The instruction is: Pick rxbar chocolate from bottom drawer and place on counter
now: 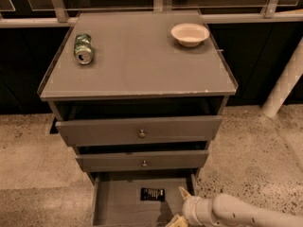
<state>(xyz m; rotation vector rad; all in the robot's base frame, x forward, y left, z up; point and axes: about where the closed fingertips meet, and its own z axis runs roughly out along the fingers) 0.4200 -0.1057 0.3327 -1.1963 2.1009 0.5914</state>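
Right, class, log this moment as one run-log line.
flat black rxbar chocolate: lying in open grey bottom drawer, ungrasped | gripper: open, right of it, apart | grey counter: no bar

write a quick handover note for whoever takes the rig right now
Gripper: fingers open, empty, low at the right front of the bottom drawer, just right of the rxbar chocolate.
The bar lies flat on the drawer floor.
Counter: holds a green can and a bowl.
Done: drawer pulled out.
Left: grasp the bar, lift it, place it on the counter.
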